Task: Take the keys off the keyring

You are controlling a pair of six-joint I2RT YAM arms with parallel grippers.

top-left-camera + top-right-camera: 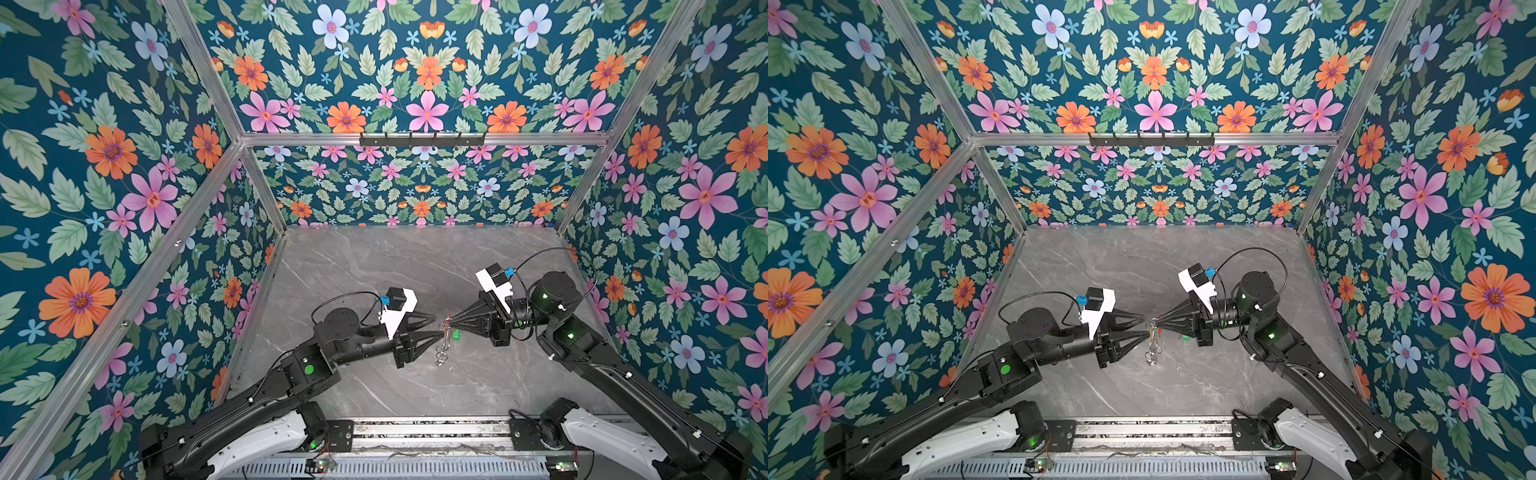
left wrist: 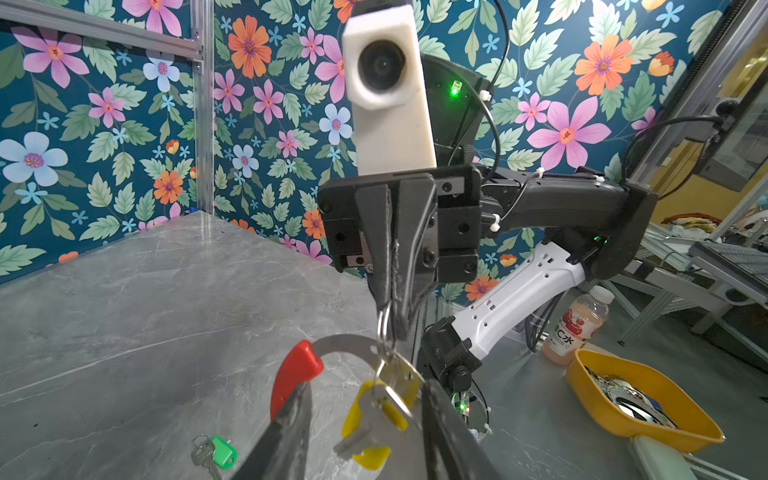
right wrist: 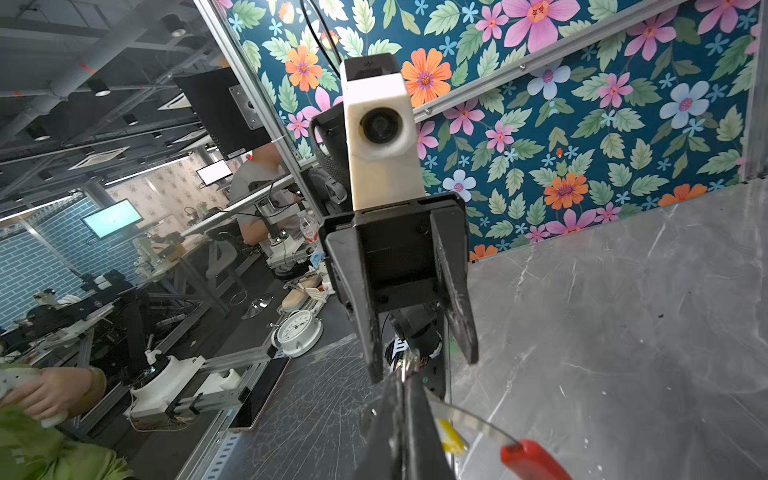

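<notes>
The keyring (image 2: 340,344), a grey hoop with a red arc (image 2: 296,371), hangs edge-on between the two grippers above the table in both top views (image 1: 444,332). My right gripper (image 2: 388,309) is shut on a small silver split ring (image 2: 384,328) at the hoop's rim. A key with a yellow tag (image 2: 365,409) dangles from the hoop, between the spread fingers of my open left gripper (image 2: 365,419). The red arc sits by one left finger (image 2: 291,424). A green-tagged key (image 2: 222,451) lies loose on the table (image 1: 456,335). The right wrist view shows my right gripper (image 3: 401,388) shut, with the hoop (image 3: 473,420) beside it.
The grey marble table (image 1: 374,270) is boxed in by floral walls with metal posts. A black hook rack (image 1: 422,139) hangs on the back rail. Beyond the table's front edge stand a yellow tray (image 2: 582,374) of metal parts and a drink bottle (image 2: 577,328).
</notes>
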